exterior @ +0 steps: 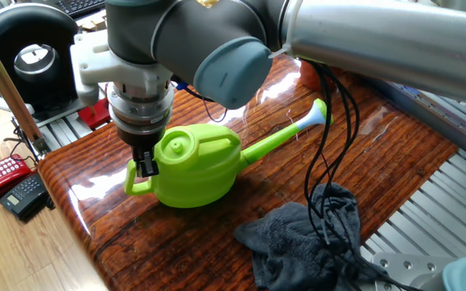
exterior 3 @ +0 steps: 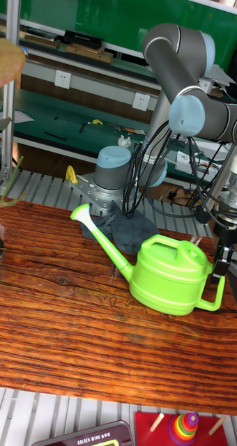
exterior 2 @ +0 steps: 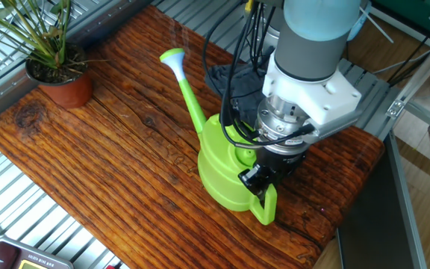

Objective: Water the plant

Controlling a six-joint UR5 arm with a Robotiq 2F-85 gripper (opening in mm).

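The plant (exterior 2: 39, 33) has long thin green leaves and stands in a brown pot (exterior 2: 64, 86) at the far left corner of the wooden table (exterior 2: 110, 149). A lime-green watering can (exterior 2: 226, 168) is near the opposite end, its white-tipped spout (exterior 2: 174, 61) pointing toward the plant. My gripper (exterior 2: 257, 179) comes down from above and is shut on the can's rear handle (exterior: 140, 182). In the tall fixed view the gripper (exterior 3: 219, 268) is at the right of the can (exterior 3: 167, 275), which is just at the table surface. Only a few leaves (exterior 3: 0, 198) and part of the pot show at that view's left edge.
A dark grey cloth (exterior: 306, 242) lies crumpled behind the can, under hanging black cables (exterior: 330, 153). Beyond the table are metal rails (exterior 2: 21, 209), two phones (exterior: 10, 182) on the floor and a black round device (exterior: 31, 48). A colourful ring toy (exterior 3: 185, 425) sits at the front.
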